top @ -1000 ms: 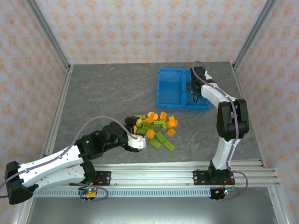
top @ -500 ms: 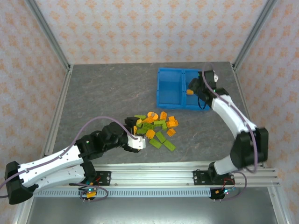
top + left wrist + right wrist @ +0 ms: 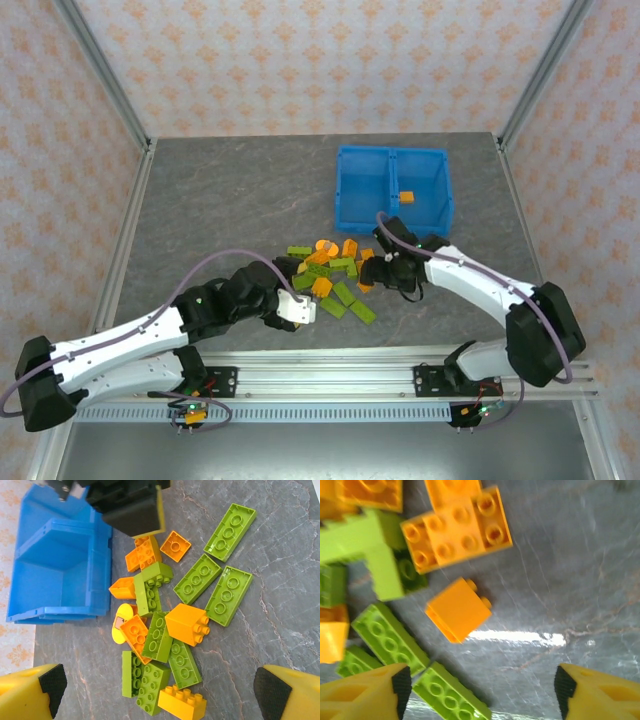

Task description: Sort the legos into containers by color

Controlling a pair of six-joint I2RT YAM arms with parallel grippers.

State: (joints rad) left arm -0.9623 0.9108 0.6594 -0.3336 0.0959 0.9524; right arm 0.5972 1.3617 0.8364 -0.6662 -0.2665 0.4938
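A pile of green and orange legos [image 3: 335, 275] lies mid-table. My left gripper [image 3: 298, 307] hovers at its near-left edge, open [image 3: 155, 690], with green and orange bricks [image 3: 160, 680] below the gap. My right gripper [image 3: 386, 266] hangs over the pile's right side, open [image 3: 480, 692], with nothing held. An orange brick [image 3: 460, 609] lies just ahead of it, and a green plate [image 3: 452, 695] lies by its left finger [image 3: 370, 690]. The blue bin [image 3: 345, 215] stands behind the pile. Its right compartment holds one orange lego [image 3: 406, 197].
Aluminium frame posts [image 3: 110, 95] and a patterned backdrop enclose the grey table [image 3: 220, 200]. A rail [image 3: 400, 365] runs along the near edge by the arm bases. In the left wrist view the right gripper's dark body [image 3: 130, 505] hangs over the far side of the pile.
My right arm has swung from the bin's right compartment back down to the pile, leaving an orange lego in that compartment. The left gripper has edged slightly nearer the pile.
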